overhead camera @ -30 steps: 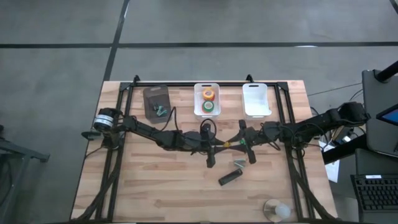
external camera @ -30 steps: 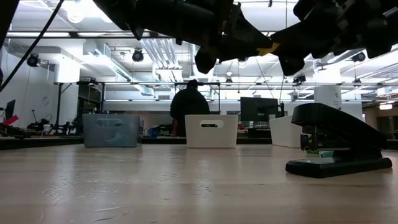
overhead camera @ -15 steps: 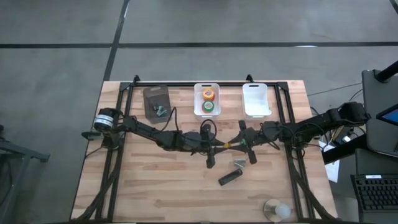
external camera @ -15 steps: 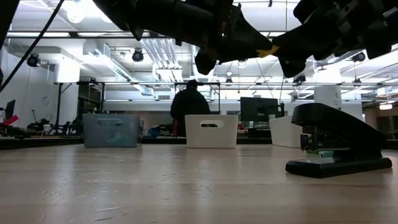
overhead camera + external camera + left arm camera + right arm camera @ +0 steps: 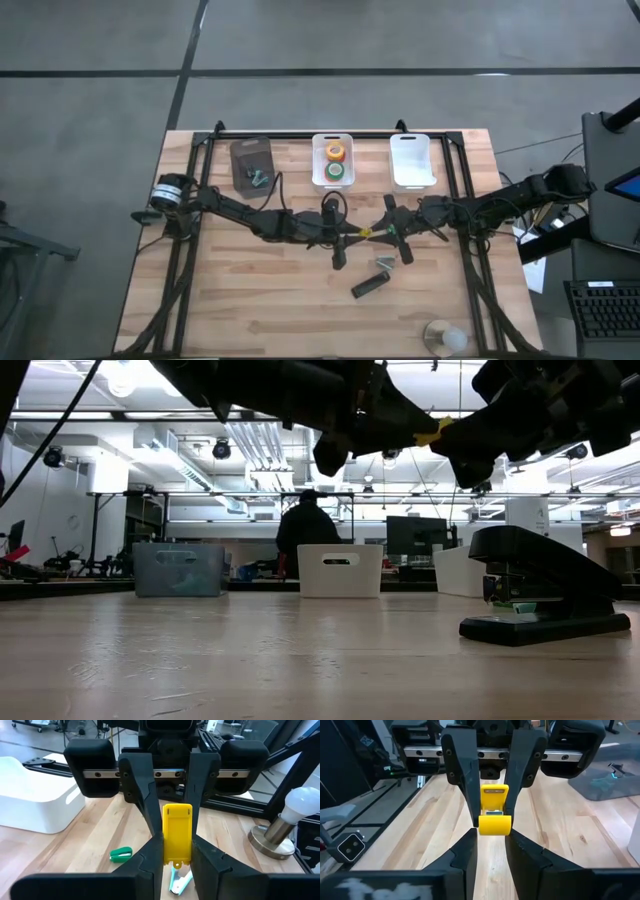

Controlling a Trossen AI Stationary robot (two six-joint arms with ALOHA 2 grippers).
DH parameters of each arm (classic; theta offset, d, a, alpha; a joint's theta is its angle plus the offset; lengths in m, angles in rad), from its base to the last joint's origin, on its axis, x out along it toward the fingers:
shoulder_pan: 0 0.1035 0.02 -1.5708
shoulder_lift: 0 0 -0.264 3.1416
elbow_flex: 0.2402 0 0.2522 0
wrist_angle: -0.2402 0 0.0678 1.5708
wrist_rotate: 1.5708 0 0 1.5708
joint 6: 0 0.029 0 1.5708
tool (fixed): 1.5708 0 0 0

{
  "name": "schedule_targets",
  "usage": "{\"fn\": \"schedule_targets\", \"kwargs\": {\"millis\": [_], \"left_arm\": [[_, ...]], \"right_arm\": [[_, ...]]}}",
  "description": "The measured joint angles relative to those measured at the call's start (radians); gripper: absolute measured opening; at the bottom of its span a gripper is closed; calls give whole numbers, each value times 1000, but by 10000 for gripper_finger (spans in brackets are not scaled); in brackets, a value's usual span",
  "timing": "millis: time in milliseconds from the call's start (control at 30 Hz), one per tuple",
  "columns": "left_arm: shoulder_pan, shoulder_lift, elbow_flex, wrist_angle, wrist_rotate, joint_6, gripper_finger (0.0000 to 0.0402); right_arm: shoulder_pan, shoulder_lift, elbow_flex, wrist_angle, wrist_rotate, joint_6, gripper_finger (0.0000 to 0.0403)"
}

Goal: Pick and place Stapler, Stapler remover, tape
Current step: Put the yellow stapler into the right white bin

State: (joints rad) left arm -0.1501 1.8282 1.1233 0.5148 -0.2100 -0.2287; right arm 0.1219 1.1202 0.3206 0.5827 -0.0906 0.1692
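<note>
Mid-air handover, centre of table. Both grippers meet nose to nose on 1 yellow mini stapler.

- L gripper: jaws narrowed onto 1 end of the mini stapler, pads against its 2 sides.
- R gripper: jaws likewise pinched on the other end. Looks like both have hold at once; can't tell which carries the load.
- Mini stapler hangs well above the wood, between the 2 wrists.

Other task items:
- stapler lies loose on the table, near side of the grippers, untouched.
- tape rolls sit in the middle white bin.
- Grey bin at far L holds small remover-like bits.
- White bin at far R looks bare.
- A green remover lies on the wood below.

Doing this step well, imo:
1. Receiving arm should be firm on the flat sides before the giver lets go.
2. Giver opens just enough, then backs off straight along the mini stapler's long axis, no sideways drag.
3. Keep both wrists level; the piece is slim & smooth, so a twist could pop it out.
4. White bin at far R seems the likely drop, so R arm suits as receiver.
</note>
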Motion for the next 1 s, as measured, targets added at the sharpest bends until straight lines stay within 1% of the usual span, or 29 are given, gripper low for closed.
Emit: {"fn": "schedule_targets", "kwargs": {"millis": [333,800,1000], "left_arm": [[0,-2,0,-3,2,0,82],[0,-2,0,-8,3,10,81],[0,-2,2,-8,-11,10,82]], "right_arm": [[0,0,8,4,0,-2,85],[0,-2,12,3,-22,-1,120],[1,-6,13,-1,45,6,129]]}}
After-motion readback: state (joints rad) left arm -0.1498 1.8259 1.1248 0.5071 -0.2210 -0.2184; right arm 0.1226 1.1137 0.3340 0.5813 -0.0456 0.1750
